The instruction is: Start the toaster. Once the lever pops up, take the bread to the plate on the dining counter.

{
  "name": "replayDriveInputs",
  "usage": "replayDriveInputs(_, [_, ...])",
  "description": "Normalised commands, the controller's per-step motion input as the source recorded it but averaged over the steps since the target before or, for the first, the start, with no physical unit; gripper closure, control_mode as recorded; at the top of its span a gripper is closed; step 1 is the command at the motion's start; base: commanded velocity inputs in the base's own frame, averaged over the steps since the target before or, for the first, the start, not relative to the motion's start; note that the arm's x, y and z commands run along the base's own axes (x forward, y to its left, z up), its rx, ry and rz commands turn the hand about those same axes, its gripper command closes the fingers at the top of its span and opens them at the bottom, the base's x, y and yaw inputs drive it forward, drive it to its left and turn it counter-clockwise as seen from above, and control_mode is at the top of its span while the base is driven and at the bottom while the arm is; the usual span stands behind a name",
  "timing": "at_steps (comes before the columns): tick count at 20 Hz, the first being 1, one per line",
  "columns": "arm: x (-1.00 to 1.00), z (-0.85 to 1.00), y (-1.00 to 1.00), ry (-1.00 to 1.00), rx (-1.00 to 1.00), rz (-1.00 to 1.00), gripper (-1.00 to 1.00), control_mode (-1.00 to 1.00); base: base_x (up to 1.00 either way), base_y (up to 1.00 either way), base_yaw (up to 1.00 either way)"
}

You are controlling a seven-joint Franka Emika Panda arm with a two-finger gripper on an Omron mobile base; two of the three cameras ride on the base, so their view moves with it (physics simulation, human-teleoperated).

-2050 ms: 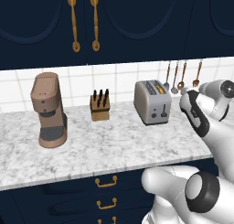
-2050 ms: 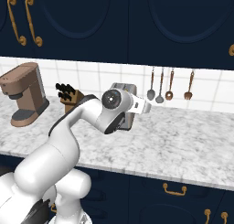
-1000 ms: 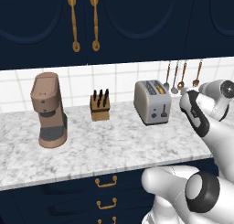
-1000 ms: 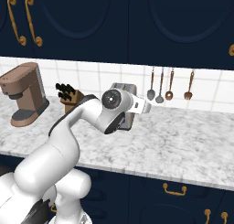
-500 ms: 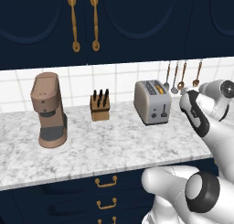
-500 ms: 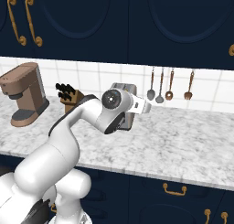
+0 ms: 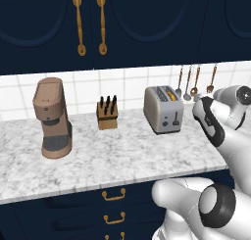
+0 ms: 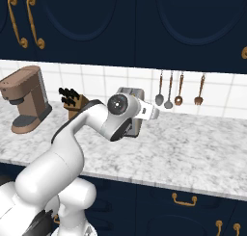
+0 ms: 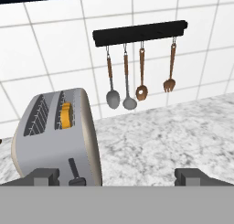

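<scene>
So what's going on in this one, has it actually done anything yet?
Yes, by the look of it. The white arm is raised beside the toaster on the marble worktop, with its pincer open, holding nothing and pointed toward the toaster and the wall behind it. The bread sits in one of the toaster's two slots, and the lever on the narrow face is pushed down. A brown coffee machine and a knife block stand further left along the worktop.

arm raised, gripper (image 9: 116, 176) apparently wide open
</scene>
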Motion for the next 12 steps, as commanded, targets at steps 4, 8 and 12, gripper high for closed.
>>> replayDriveInputs(4, [0.0,0.0,0.0,0.0,0.0,0.0,-1.0,-1.0,0.0,0.0,0.0])
replayDriveInputs(8, [0.0,0.0,0.0,0.0,0.0,0.0,-1.0,-1.0,0.0,0.0,0.0])
replayDriveInputs(12, [0.0,0.0,0.0,0.0,0.0,0.0,-1.0,-1.0,0.0,0.0,0.0])
